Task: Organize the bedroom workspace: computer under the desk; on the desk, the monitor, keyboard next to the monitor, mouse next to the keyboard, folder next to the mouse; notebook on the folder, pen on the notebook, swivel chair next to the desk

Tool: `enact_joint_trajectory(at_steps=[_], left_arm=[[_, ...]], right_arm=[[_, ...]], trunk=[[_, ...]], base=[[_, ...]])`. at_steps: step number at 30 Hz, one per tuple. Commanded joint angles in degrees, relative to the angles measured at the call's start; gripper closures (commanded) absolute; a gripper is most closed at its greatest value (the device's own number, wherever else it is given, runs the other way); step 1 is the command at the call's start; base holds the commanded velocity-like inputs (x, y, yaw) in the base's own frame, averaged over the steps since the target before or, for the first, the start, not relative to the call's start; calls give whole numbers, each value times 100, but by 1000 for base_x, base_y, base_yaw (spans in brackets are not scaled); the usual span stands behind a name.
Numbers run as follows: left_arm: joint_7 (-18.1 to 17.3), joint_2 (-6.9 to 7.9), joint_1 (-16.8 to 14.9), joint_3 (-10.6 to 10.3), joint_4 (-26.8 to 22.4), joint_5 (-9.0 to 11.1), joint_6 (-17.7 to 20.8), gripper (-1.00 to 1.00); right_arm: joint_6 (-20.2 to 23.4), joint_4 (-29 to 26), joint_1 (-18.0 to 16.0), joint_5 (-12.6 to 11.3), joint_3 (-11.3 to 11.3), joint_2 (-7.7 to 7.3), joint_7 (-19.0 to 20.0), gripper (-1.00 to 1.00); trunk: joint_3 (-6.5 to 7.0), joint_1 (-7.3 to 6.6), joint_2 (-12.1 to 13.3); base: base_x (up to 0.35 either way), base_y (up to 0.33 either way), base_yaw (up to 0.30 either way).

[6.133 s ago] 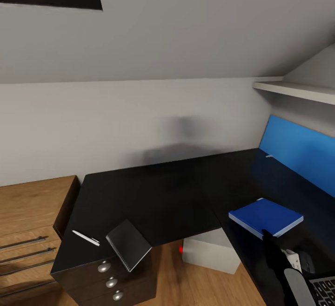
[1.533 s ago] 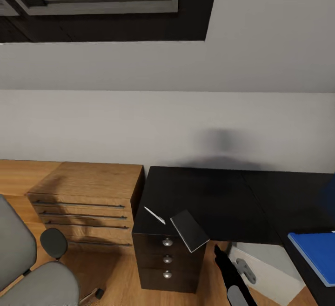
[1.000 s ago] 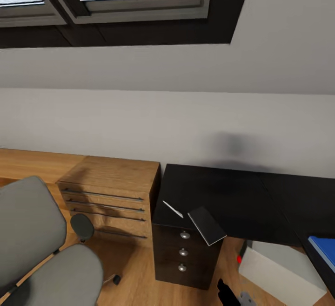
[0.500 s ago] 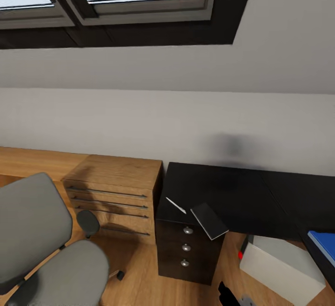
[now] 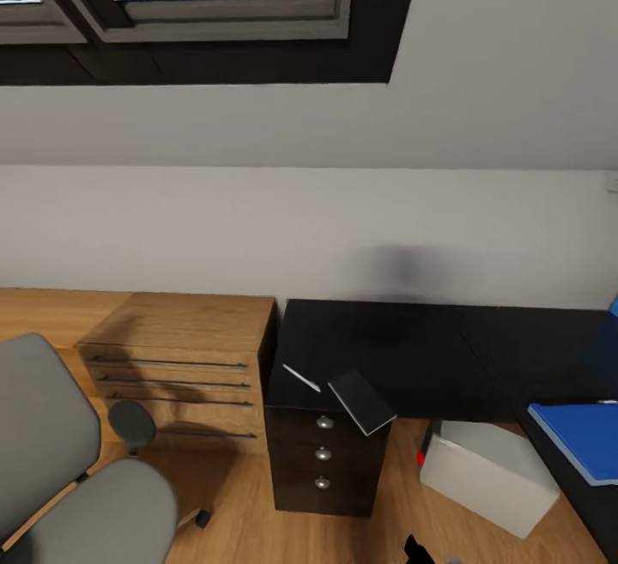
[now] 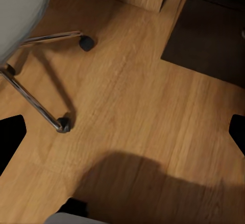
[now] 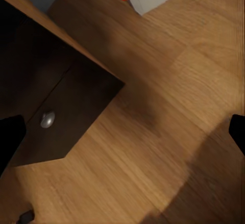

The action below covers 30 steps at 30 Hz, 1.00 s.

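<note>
Black L-shaped surface [image 5: 403, 358] across the middle right of the head frame, swivel chair [image 5: 60, 461] at lower left.

On the near left corner of the surface the white pen [image 5: 301, 378] lies just beside the grey notebook [image 5: 361, 401], whose corner overhangs the edge above the round-knobbed drawers [image 5: 323, 454]. The blue folder [image 5: 582, 439] lies flat on the surface at the right edge of the frame. The pale computer [image 5: 489, 476] with its red light sits on the wooden floor [image 5: 232, 487] under the surface. A light-wood dresser [image 5: 184, 366] stands against the left end of the surface. Both wrist cameras look down on the floor: the left pincer [image 6: 122, 132] and right pincer [image 7: 122, 132] each have dark fingertips at opposite frame edges, spread wide and holding nothing.
</note>
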Motion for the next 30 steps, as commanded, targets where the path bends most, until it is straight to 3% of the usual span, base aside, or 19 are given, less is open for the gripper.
enact_joint_trajectory(at_steps=[1, 14, 30], left_arm=[[48, 6, -5, -49, -6, 34, -23, -100], [110, 13, -5, -10, -288, 73, -23, -100], [109, 12, -5, -45, -321, 78, -14, -100]], right_arm=[[-20, -2, -4, -27, 12, 1, -21, -100], [-22, -2, -4, -58, -3, -4, -26, -100], [-22, -38, -4, -58, -5, -13, -26, -100]], trunk=[[-9, 1, -7], [-22, 1, -7], [-310, 353, -649]], base=[[0, 0, -265], [0, 0, -114], [0, 0, -3]])
